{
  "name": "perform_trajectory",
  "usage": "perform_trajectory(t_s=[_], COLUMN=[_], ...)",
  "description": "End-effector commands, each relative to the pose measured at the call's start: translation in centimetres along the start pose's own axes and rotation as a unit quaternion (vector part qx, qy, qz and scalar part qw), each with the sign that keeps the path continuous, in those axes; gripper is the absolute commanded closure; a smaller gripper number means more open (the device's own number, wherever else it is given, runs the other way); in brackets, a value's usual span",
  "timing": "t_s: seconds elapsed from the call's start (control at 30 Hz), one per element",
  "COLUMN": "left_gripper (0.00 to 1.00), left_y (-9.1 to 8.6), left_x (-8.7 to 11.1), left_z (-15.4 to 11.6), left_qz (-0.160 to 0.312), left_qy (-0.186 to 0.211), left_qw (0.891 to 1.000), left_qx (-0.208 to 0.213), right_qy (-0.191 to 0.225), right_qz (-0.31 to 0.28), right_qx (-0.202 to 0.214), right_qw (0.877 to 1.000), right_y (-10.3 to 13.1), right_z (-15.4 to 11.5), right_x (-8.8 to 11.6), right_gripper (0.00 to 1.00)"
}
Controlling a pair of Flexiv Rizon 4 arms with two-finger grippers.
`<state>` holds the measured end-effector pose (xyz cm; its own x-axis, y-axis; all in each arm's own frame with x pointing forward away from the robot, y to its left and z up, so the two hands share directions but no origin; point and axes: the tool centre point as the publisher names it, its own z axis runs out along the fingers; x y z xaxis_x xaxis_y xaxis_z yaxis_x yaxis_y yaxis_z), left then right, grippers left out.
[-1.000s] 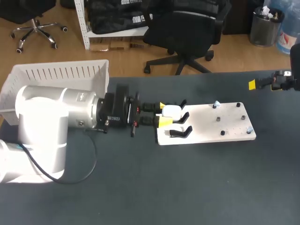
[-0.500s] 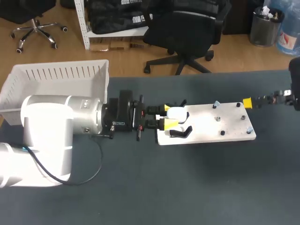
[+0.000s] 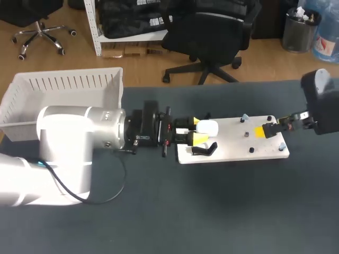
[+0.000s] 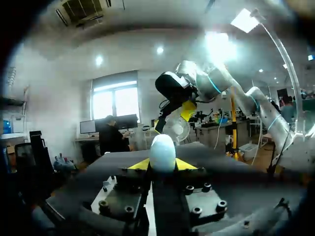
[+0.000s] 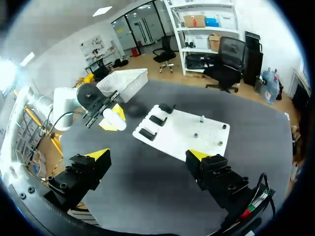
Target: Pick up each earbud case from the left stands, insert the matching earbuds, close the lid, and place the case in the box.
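Earbud case [image 3: 207, 126] sits clamped in the level left pincer [image 3: 197, 130]; right pincer [image 5: 149, 156] gapes wide by the board [image 3: 233, 144].

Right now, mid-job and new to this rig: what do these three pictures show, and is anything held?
Two robot arms stand at a dark table. The overhead picture looks down from behind them; each round picture comes from one arm's wrist camera. The left gripper is shut on a white earbud case, by the left end of a white board carrying black stands and small pegs. The right gripper is open and empty, over the board's right end. A white box sits at the table's far left.
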<state>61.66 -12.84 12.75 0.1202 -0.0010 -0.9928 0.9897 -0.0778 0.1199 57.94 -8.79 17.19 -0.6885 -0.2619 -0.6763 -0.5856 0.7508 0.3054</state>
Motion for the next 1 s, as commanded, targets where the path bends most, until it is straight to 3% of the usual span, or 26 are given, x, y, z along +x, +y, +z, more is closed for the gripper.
perform_trajectory(t_s=[0.03,0.37,1.0], left_gripper=[1.00,1.00,1.00], left_y=[0.4,0.6,0.7], left_x=[0.6,1.0,1.0], left_z=[0.5,0.8,0.8], left_qz=[-0.005,-0.017,-0.016], left_qy=[-0.001,-0.010,-0.011], left_qw=[1.000,1.000,1.000], left_qx=[0.005,0.000,-0.005], right_qy=[0.002,0.028,0.067], right_qz=[0.003,0.005,0.002], right_qx=[0.046,0.034,0.012], right_qw=[0.999,0.999,0.998], right_y=[1.1,2.9,4.0], right_z=[0.4,2.8,6.8], right_x=[-0.1,-0.1,-1.4], right_gripper=[0.00,0.00,0.00])
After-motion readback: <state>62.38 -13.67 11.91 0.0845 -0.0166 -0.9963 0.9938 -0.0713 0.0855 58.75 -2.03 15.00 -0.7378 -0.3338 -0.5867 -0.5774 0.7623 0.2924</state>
